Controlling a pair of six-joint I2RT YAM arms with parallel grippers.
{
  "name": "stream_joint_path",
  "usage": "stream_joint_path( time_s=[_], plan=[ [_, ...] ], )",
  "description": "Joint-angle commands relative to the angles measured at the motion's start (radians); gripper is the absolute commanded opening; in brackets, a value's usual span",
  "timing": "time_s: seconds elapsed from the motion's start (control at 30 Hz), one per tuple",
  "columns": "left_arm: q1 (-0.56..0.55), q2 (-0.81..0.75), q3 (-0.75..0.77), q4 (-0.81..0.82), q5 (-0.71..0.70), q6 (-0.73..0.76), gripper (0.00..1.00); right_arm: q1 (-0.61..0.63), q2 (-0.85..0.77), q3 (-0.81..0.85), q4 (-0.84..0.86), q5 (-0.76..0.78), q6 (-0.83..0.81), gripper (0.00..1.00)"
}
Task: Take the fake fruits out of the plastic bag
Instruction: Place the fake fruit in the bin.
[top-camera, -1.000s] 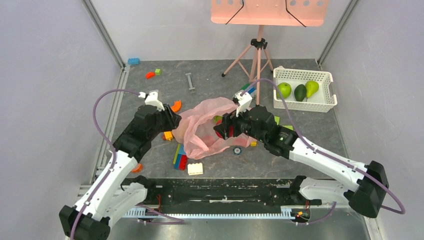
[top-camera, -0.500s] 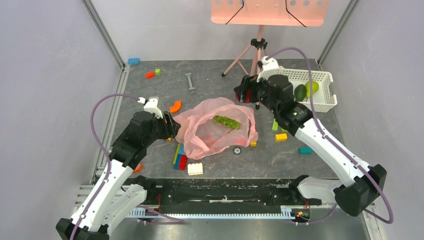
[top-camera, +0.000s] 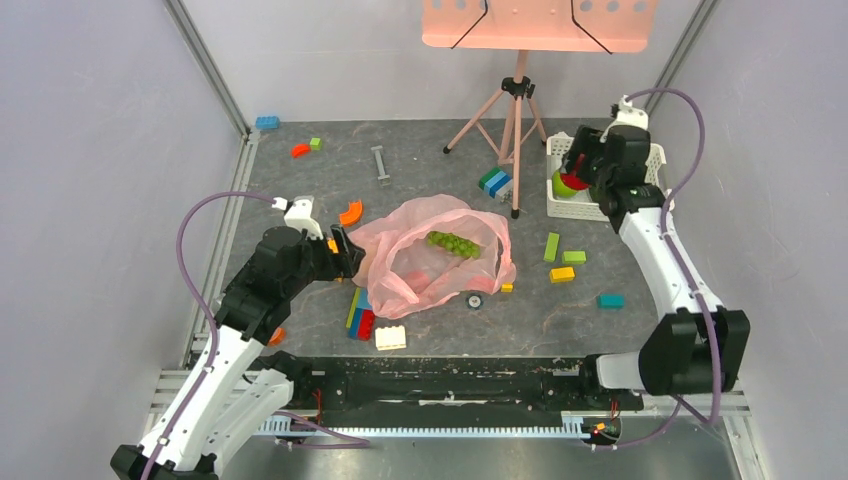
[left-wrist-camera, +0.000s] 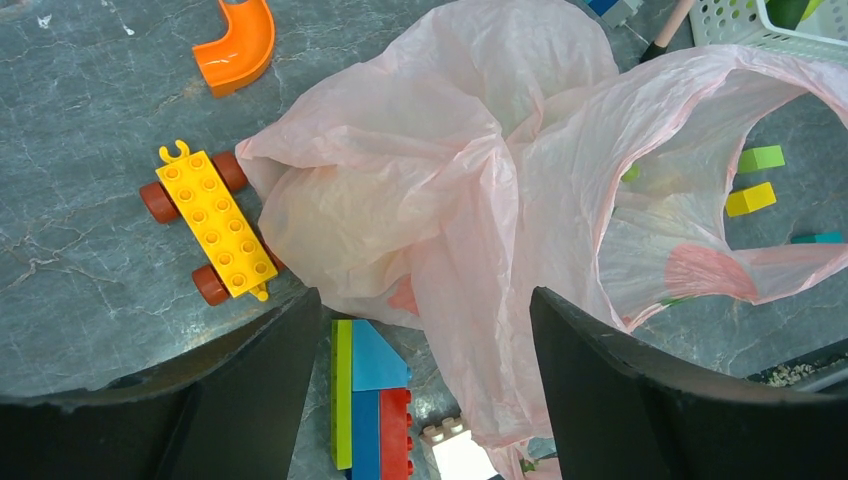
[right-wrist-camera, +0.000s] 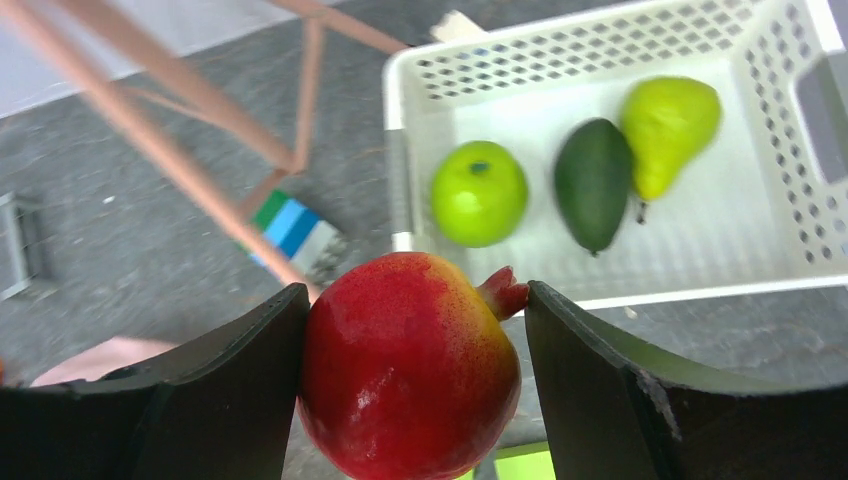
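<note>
Right arm: we see the right fingers (right-wrist-camera: 230, 390) clamped on a red fruit (right-wrist-camera: 410, 365), one pad on each side. It's held up at the left side of the white basket (right-wrist-camera: 560, 60), which sits in the far right corner of the surface (top-camera: 420, 170). In the basket we count a green apple (right-wrist-camera: 479, 193), an avocado (right-wrist-camera: 592, 183) and a pear (right-wrist-camera: 665, 120). The apple lies apart and the other two are just beside each other.

Left arm: the left fingers (left-wrist-camera: 250, 400) are wide apart with nothing pinched. A fold of the pink plastic bag (left-wrist-camera: 420, 200) lies below the gap.

The bag is mid-surface, crumpled, mouth open. Green grapes (top-camera: 452, 243) lie inside on its far side. A reddish shape (left-wrist-camera: 705, 272) shows through the film, and we can't tell what it is. A yellow wheeled block (left-wrist-camera: 215, 220) sits against the bag's left edge, with an orange curved piece (left-wrist-camera: 238, 45) near it.
</note>
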Motion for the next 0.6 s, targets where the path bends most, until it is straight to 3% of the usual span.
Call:
stream_joint_path(
  time_s=[0.0, 0.13, 0.57],
  plan=[
    [-0.003, -0.002, 0.003, 0.009, 0.021, 0.025, 0.86, -0.116, 0.074, -0.011, 0.077, -0.019, 0.047, 0.70],
    [-0.003, 0.000, 0.008, 0.009, 0.039, 0.027, 0.95, -0.190, 0.141, -0.005, 0.121, -0.022, 0.083, 0.69],
    [-0.004, -0.027, 0.002, 0.018, 0.055, 0.025, 0.98, -0.247, 0.444, 0.155, 0.236, -0.063, 0.075, 0.72]
  ],
)
